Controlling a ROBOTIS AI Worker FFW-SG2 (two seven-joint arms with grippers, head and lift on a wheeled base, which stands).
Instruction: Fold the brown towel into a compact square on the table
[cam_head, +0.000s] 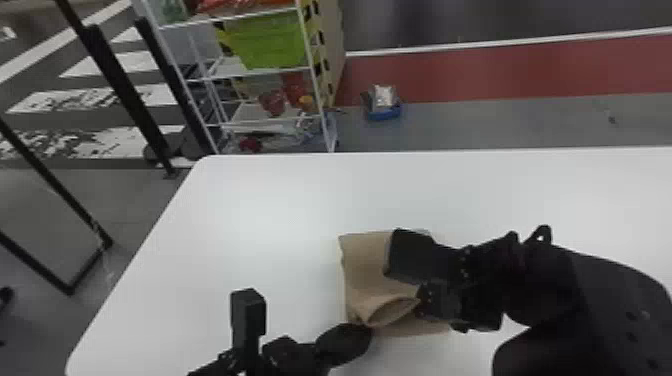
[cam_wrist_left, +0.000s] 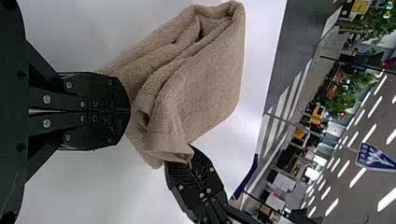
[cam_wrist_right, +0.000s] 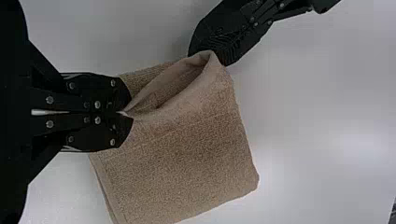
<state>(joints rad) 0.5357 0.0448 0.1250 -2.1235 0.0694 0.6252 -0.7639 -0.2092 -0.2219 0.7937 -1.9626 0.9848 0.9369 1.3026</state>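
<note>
The brown towel (cam_head: 367, 270) lies folded in layers near the table's front middle, its front edge lifted into an open loop. At the loop's front left corner is my left gripper (cam_head: 367, 332), shut on the towel; in the left wrist view the left gripper (cam_wrist_left: 130, 111) has its fingers together at the towel (cam_wrist_left: 205, 88). My right gripper (cam_head: 420, 300) holds the loop's right end, partly hidden by its own arm; in the right wrist view the right gripper (cam_wrist_right: 130, 113) is closed over the edge of the towel (cam_wrist_right: 187, 158).
The white table (cam_head: 260, 210) extends behind and to the left of the towel. The right arm (cam_head: 550, 285) spans the table's right front. Beyond the far edge stand a white wire shelf (cam_head: 260, 72) with bins and a small blue box (cam_head: 384, 112) on the floor.
</note>
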